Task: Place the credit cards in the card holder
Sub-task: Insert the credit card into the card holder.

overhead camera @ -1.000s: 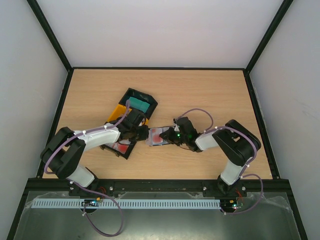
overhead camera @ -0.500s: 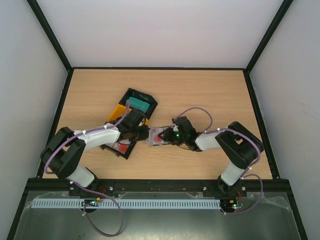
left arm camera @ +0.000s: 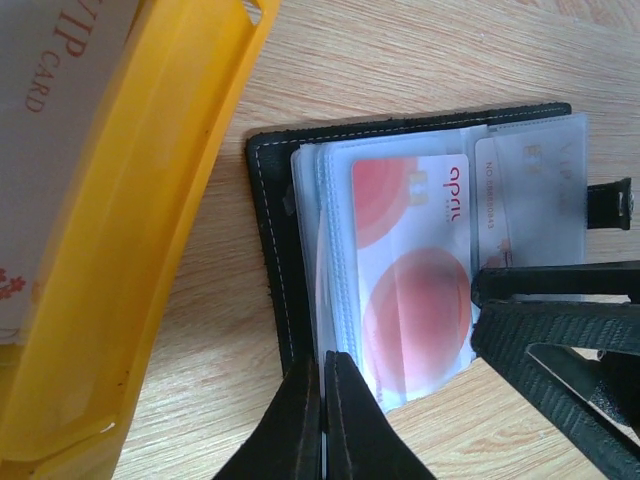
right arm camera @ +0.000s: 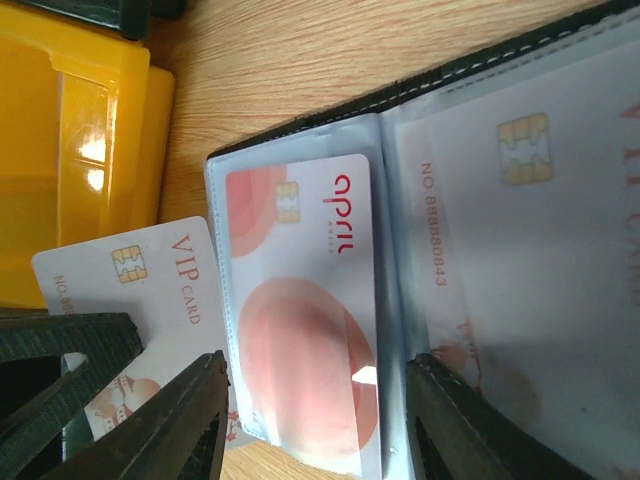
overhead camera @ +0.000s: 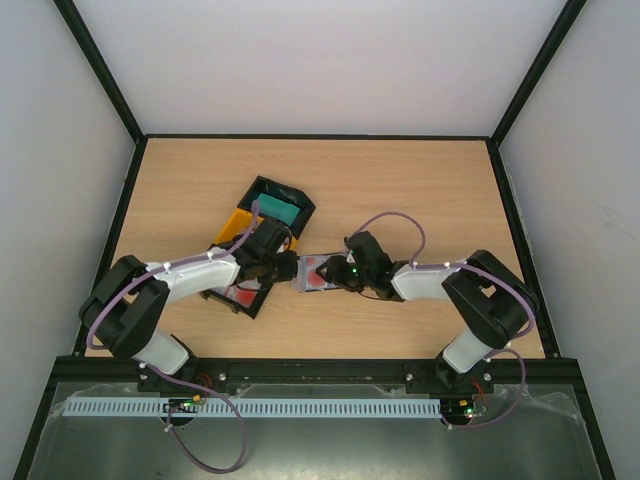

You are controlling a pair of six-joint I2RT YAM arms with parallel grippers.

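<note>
- The far and right stretches of the table (overhead camera: 430,190), at the upper and right parts of the top view, lie bare and give open passage.
- Left of centre a black tray (overhead camera: 285,203), a yellow tray (overhead camera: 237,225) and a second black tray (overhead camera: 240,297) stand packed together and block that side.
- The card holder (overhead camera: 312,272) at centre is hemmed in. The left gripper (overhead camera: 288,268) is pinched on its left side, and the right gripper (overhead camera: 335,272) is spread over it from the right.
- In the left wrist view, only a narrow wedge of wood separates the yellow tray's wall from the holder.
</note>
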